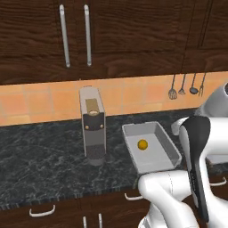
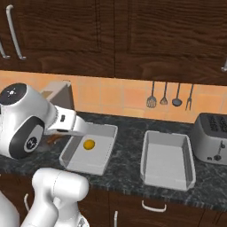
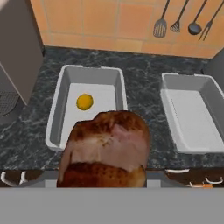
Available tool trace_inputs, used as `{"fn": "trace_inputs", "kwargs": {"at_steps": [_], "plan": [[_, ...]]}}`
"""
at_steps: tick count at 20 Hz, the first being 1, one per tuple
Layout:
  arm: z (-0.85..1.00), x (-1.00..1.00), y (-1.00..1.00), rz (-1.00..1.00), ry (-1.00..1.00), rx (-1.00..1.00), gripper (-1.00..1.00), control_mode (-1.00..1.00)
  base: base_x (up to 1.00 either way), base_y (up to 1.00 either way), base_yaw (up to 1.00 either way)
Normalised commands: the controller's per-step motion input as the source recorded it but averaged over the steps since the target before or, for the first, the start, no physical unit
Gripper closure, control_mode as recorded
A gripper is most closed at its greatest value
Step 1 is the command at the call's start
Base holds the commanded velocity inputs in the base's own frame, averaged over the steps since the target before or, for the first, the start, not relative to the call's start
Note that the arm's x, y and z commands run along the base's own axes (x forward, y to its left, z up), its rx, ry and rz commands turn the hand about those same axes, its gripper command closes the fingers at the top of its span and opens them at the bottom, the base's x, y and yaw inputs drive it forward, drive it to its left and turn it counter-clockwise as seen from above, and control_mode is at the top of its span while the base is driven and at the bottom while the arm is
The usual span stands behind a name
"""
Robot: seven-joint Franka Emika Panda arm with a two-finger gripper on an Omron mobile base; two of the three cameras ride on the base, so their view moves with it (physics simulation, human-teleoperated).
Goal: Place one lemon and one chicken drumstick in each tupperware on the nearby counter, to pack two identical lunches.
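On the counter (image 3: pixel 144 78), the gripper's (image 3: pixel 105 177) fingertips, hidden behind the clamped chicken drumstick (image 3: pixel 107 148), face the lemon's (image 3: pixel 84 102) tupperware (image 3: pixel 57 113).

surface (image 1: pixel 44 164): dark speckled stone, polished
cabinet doors (image 1: pixel 133 35): dark brown wood, visible grain
handles (image 1: pixel 65 35): silvery metal, smooth
wall tiles (image 1: pixel 40 104): orange, matt
tupperware with lemon (image 3: pixel 61 105): grey plastic, smooth
empty tupperware (image 3: pixel 210 100): the same
lemon (image 3: pixel 85 102): yellow, smooth
chicken drumstick (image 3: pixel 107 148): browned, rough, slightly glossy
toaster (image 2: pixel 212 137): grey metal

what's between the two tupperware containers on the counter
Nothing: a bare strip of dark speckled counter separates the container with the lemon from the empty container. The right base view shows it, and so does the hand view.
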Motion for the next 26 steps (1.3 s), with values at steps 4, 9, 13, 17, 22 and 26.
{"fn": "trace_inputs", "kwargs": {"at_steps": [4, 9, 13, 17, 22, 26], "plan": [[-0.97, 0.82, 0.03, 0.04, 0.08, 0.00, 1.00, -1.00, 0.00, 0.00, 0.00], [-0.91, 1.00, 0.28, 0.00, 0.11, 0.00, 1.00, -1.00, 0.00, 0.00, 0.00], [-0.93, 0.95, -0.06, 0.01, 0.15, 0.00, 1.00, -1.00, 0.00, 0.00, 0.00], [-0.84, 0.77, -0.13, 0.02, 0.13, 0.00, 1.00, -1.00, 0.00, 0.00, 0.00], [-0.47, 0.69, 0.00, 0.00, 0.17, 0.00, 1.00, -1.00, 0.00, 0.00, 0.00], [-0.47, 0.49, -0.05, 0.00, 0.09, 0.00, 1.00, -1.00, 0.00, 0.00, 0.00]]}}
